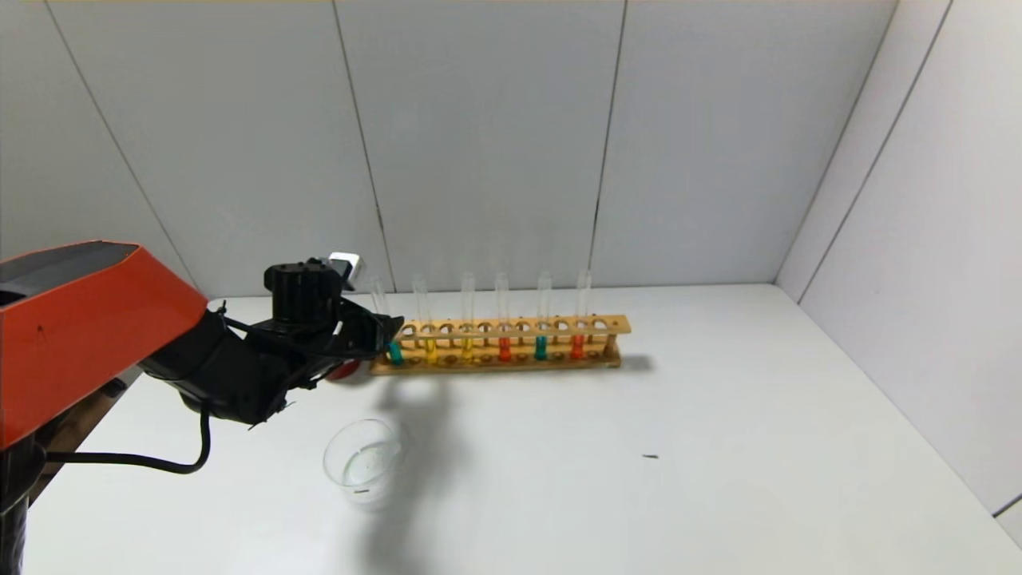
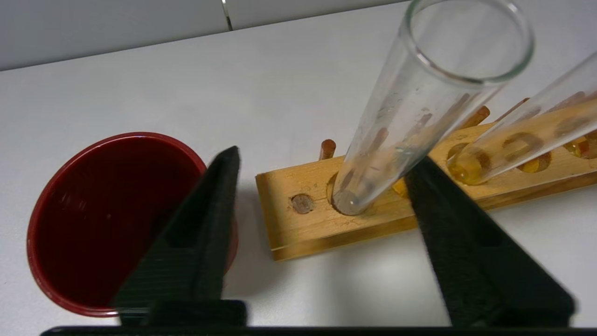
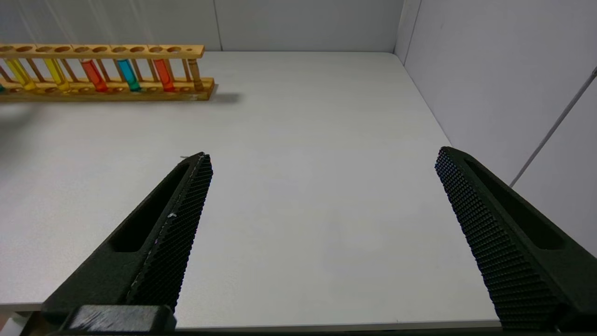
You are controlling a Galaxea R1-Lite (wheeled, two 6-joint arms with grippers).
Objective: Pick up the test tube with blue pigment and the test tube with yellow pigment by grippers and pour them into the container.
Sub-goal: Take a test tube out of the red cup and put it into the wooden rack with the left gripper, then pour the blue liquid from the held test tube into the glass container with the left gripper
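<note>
Nearest, left gripper [image 2: 322,172]: jaws spread, not clamped, straddling the end blue tube [image 2: 410,116] in the rack [image 2: 298,233]. Red cup [image 2: 98,219] beside one jaw. Glass dish [image 1: 363,461] on the surface [image 1: 718,447], apart. Yellow tube [image 1: 431,350] just past the jaws. Right gripper [image 3: 322,186]: jaws wide, empty.

My head camera looks down across the surface [image 1: 718,415]. My left wrist camera sits close over the rack's [image 2: 326,219] end; my right wrist camera sees that rack [image 3: 107,93] from afar.
</note>
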